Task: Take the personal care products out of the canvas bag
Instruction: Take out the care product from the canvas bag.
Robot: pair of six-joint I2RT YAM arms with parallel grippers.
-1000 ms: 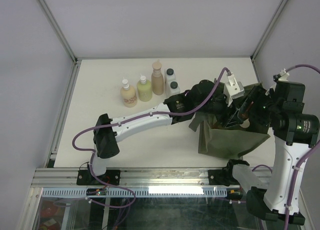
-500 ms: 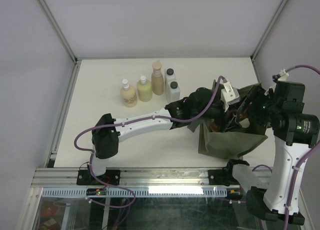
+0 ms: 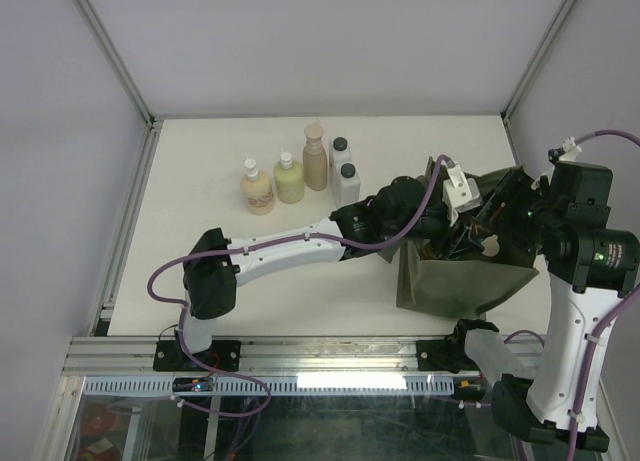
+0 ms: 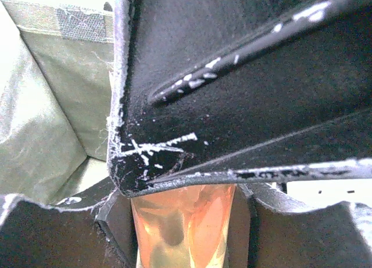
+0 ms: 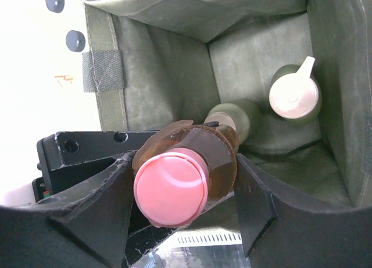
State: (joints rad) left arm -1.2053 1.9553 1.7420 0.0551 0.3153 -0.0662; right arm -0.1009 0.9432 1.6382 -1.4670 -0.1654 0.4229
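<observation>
Inside the creased olive canvas bag (image 5: 163, 88), the left fingers (image 4: 52, 233) clamp a translucent amber bottle (image 5: 221, 157) with a smooth round pink cap (image 5: 170, 188); the right fingers (image 5: 75, 221) stand apart, the bottle between them.

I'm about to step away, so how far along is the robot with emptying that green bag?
Done: five bottles stand on the table outside the canvas bag. In hand: the left gripper is closed on an orange bottle inside the bag. Left: that one must come out, plus at least two more bottles standing at the bottom.
</observation>
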